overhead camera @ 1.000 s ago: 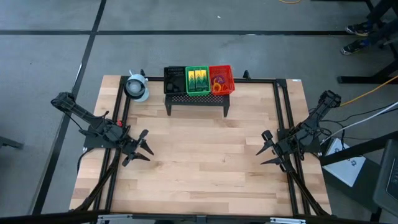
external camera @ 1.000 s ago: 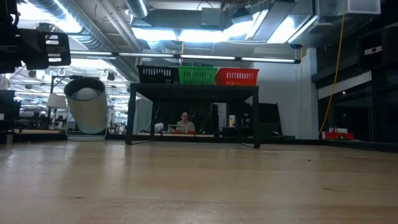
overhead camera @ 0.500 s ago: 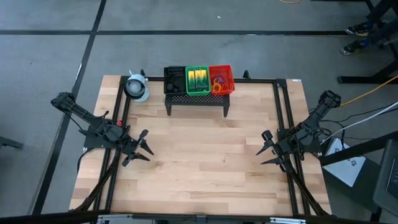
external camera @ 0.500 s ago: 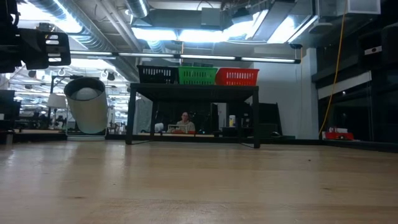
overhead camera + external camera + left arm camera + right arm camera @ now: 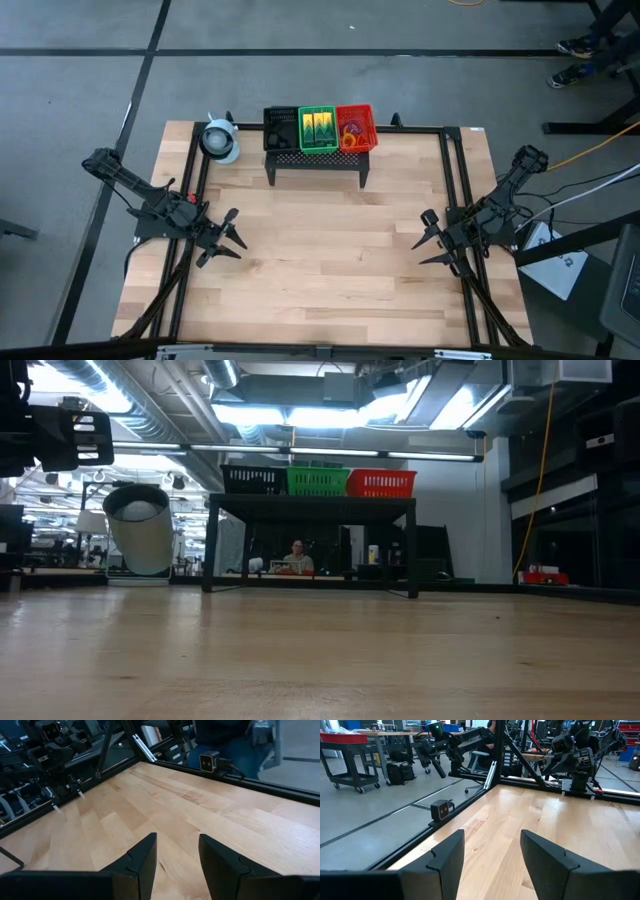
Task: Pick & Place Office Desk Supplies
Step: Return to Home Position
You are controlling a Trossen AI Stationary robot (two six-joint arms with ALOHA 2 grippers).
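Three small trays stand in a row on top of the black mesh stand (image 5: pixel 318 165) at the table's far edge: a black tray (image 5: pixel 281 128), a green tray (image 5: pixel 319 129) holding yellow-green boxes, and a red tray (image 5: pixel 356 127) holding orange and purple loops. The low view shows the black tray (image 5: pixel 253 480), green tray (image 5: pixel 318 481) and red tray (image 5: pixel 381 483) side on. My left gripper (image 5: pixel 229 238) hovers open over the table's left part, far from the trays. My right gripper (image 5: pixel 430 240) hovers open over the table's right part. Both grippers hold nothing.
A round whitish roll (image 5: pixel 219 141) stands at the far left corner, left of the stand. A black metal frame (image 5: pixel 452 180) borders the table on the left, right and far sides. Bare wooden tabletop (image 5: pixel 325 250) lies between the two grippers.
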